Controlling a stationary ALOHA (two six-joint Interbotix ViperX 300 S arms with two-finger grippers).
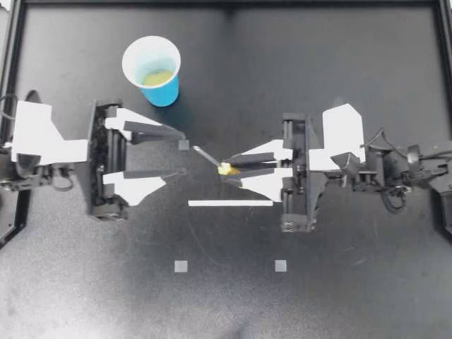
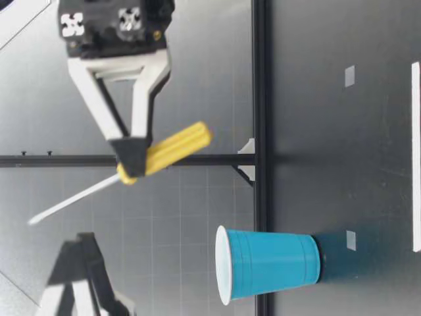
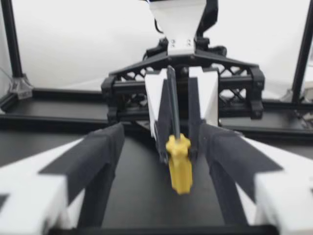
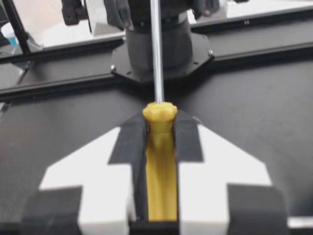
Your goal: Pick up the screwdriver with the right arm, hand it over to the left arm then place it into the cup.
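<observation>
**Screwdriver [image 1: 212, 159] up off the table [image 1: 353, 296], well clear of the cup [image 1: 167, 90]**

From straight above: pinched in right gripper [image 1: 229, 167], out past the cup on the right arm's side and well apart from it. No clue about height from up there, though. Sorted by the low view: hanging higher than the cup's [image 2: 270, 263] rim and tilted, with the shaft [image 2: 72, 197] end up and the handle [image 2: 174, 148] end down. Only visible from above: a yellowish patch [image 1: 157, 76] down inside the cup, can't tell what.

Materials: chunky yellow handle with a fluted collar, plus a thin, straight, bare-metal shaft. Blue plastic cup, white inside, tapered, with faint rings round the wall. White fingers with black pads [image 4: 126, 142].

Grip, seen from the right wrist: pads squeezed on the handle from both sides, shaft poking out ahead of the fingertips. Left gripper [image 1: 185, 152] much nearer the cup, fingers [image 1: 152, 131] spread wide, touching nothing, shaft tip just short of them.
</observation>
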